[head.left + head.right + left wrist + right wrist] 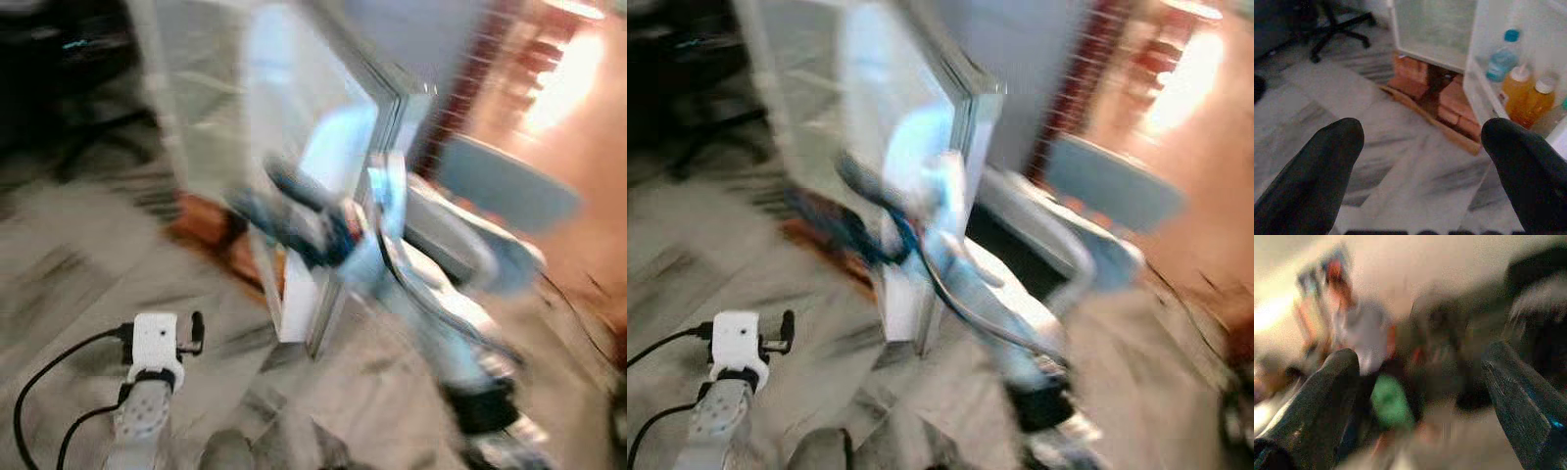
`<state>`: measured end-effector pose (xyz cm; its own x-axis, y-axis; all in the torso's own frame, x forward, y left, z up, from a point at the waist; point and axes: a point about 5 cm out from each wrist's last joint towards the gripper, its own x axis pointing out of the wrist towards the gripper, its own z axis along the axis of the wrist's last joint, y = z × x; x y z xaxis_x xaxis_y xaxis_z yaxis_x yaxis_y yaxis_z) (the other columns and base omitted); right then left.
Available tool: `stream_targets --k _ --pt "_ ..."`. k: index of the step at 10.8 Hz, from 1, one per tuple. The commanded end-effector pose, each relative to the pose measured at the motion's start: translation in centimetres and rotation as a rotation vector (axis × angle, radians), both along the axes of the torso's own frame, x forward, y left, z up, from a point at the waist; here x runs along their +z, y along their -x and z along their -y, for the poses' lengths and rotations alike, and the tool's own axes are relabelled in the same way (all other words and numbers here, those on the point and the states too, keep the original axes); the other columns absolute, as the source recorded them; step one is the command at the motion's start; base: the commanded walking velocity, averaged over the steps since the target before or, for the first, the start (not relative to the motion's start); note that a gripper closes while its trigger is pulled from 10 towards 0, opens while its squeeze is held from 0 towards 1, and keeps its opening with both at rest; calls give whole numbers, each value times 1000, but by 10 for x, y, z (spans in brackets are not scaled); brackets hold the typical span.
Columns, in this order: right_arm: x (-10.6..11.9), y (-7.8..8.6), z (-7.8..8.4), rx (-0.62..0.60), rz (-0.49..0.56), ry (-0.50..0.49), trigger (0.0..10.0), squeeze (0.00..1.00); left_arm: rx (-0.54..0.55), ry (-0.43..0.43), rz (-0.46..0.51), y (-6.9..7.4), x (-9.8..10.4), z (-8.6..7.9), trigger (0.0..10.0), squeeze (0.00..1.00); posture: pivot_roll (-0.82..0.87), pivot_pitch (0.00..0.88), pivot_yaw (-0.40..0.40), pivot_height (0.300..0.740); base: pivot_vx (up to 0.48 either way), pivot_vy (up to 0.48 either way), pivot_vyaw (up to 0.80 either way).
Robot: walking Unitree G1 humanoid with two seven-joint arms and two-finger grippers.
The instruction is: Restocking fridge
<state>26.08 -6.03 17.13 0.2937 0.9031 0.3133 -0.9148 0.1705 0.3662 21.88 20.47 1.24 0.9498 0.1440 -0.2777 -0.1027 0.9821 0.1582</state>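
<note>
Left eye view: the picture is heavily smeared. The fridge (323,166) stands as a pale box on the grey marble floor (88,255), with its door (211,93) swung open toward the robot's right. The right arm (431,304) reaches up across the fridge's front edge, and the right tool (284,206) is a dark streak in front of the fridge opening; whether it is spread or closed cannot be told here. The left arm (147,392) hangs low, on the robot's left of the fridge, with a white camera block (155,338) at its wrist.

Right eye view: the same scene, equally blurred. A dark office chair (696,108) stands beyond the fridge, on the robot's left.

Left wrist view: the left tool (1422,161) is spread wide and holds nothing, its two black fingers (1312,171) framing the marble floor. Ahead, the fridge rests on reddish bricks. In the fridge's door shelf (1484,90) stand a blue-capped clear bottle (1502,56) and two orange bottles (1528,98) with pale caps. No label can be read.

Right wrist view: everything is smeared. The right tool's fingers (1322,401) stand well apart with nothing between them. Beyond them lie colourful blurs, among them a green blob (1391,401); no writing is legible.
</note>
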Motion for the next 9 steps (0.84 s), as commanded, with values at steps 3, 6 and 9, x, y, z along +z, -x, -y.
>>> stream_targets --k 3,6,9 --pt "-43 32 37 198 31 381 10000 0 -65 -42 -30 1 -3 6 10000 0 178 44 -72 740 0 0 0" --pt "-113 -6 75 -157 132 1050 10000 0 -78 -55 -43 1 -4 6 10000 0 187 44 -74 740 0 0 0" --pt "-81 -66 64 -710 111 906 10000 0 -83 -66 -57 -1 -5 4 10000 0 193 42 -72 740 0 0 0"
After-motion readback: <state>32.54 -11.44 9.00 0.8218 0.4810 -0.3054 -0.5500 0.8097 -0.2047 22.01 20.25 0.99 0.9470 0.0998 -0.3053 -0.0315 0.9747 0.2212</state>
